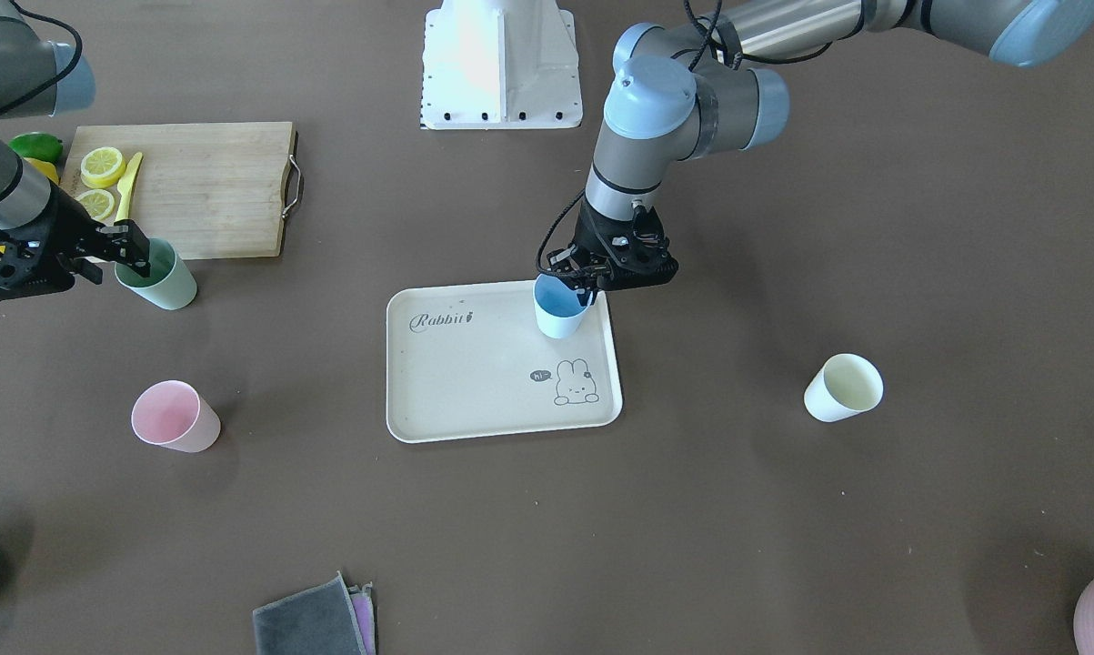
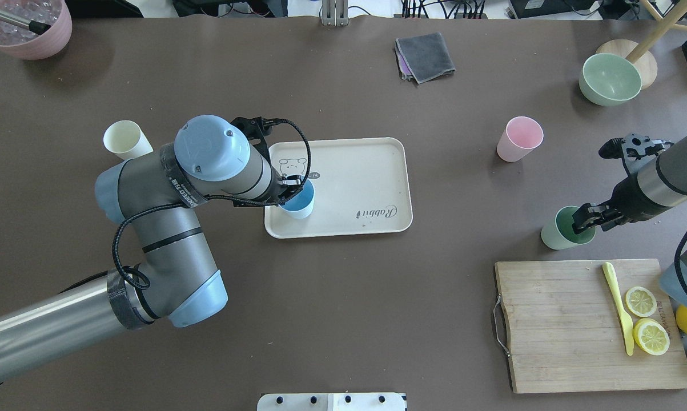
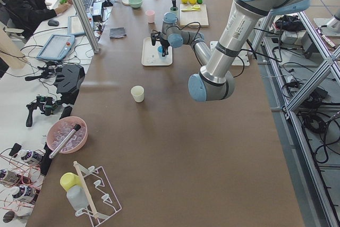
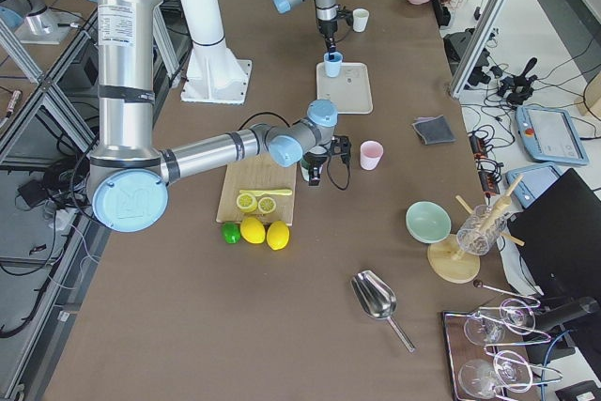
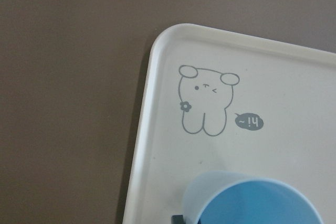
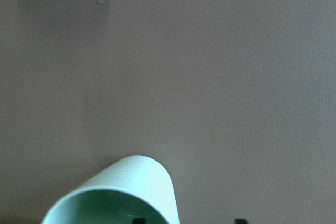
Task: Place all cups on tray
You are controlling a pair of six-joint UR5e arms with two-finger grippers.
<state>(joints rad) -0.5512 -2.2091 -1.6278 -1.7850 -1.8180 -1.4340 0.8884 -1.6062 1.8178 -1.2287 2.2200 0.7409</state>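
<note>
The beige tray (image 1: 474,400) lies mid-table; it also shows in the overhead view (image 2: 366,171) and the left wrist view (image 5: 157,129). My left gripper (image 1: 583,289) (image 2: 292,191) is shut on the rim of the blue cup (image 1: 560,314) (image 2: 298,204) (image 5: 252,203), which stands upright at the tray's corner near the rabbit drawing. My right gripper (image 1: 137,259) (image 2: 583,220) is open, one finger inside and one outside the rim of the green cup (image 1: 160,277) (image 2: 557,233) (image 6: 131,192). The green cup stands on the table. The pink cup (image 1: 175,417) (image 2: 519,138) and cream cup (image 1: 842,387) (image 2: 126,140) stand on the table, off the tray.
A wooden cutting board (image 1: 201,186) (image 2: 571,325) with lemon slices and a yellow knife lies beside the green cup. A grey cloth (image 2: 426,56), a pale green bowl (image 2: 610,79) and a pink pot (image 2: 26,25) sit along the near edge. The robot base (image 1: 501,64) is behind the tray.
</note>
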